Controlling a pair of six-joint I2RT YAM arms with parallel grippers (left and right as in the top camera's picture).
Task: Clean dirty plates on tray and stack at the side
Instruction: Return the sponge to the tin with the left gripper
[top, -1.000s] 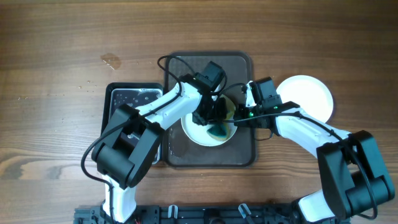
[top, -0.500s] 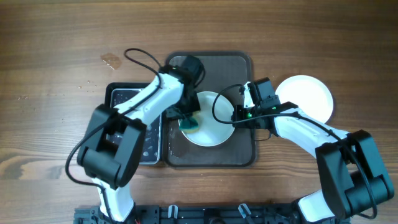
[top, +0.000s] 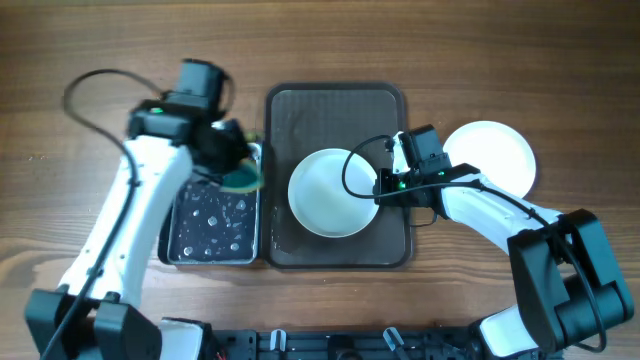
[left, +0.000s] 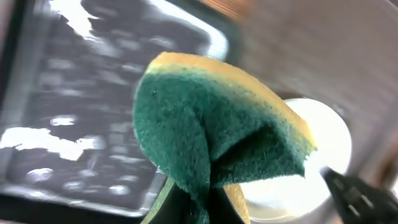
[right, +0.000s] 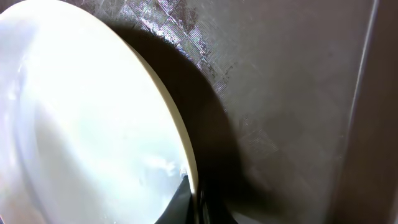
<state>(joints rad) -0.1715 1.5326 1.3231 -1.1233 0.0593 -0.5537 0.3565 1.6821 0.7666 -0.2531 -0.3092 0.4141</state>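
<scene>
A plain white plate (top: 330, 192) lies on the dark brown tray (top: 335, 105). My right gripper (top: 382, 187) is shut on the plate's right rim; in the right wrist view the rim (right: 180, 140) runs between the fingers above the tray (right: 286, 93). Another white plate (top: 493, 155) lies on the table right of the tray. My left gripper (top: 237, 170) is shut on a green and yellow sponge (left: 217, 134), held above the right edge of the small black tray (top: 210, 225). No teal smear shows on the plate.
The small black tray (left: 74, 106) holds water droplets and sits left of the brown tray. A small stain (top: 178, 97) marks the wooden table at the upper left. Cables loop from both arms.
My left arm lifted the sponge off the plate and swung it left over the black tray. The sponge is gone from the plate. The right gripper stayed on the rim.
</scene>
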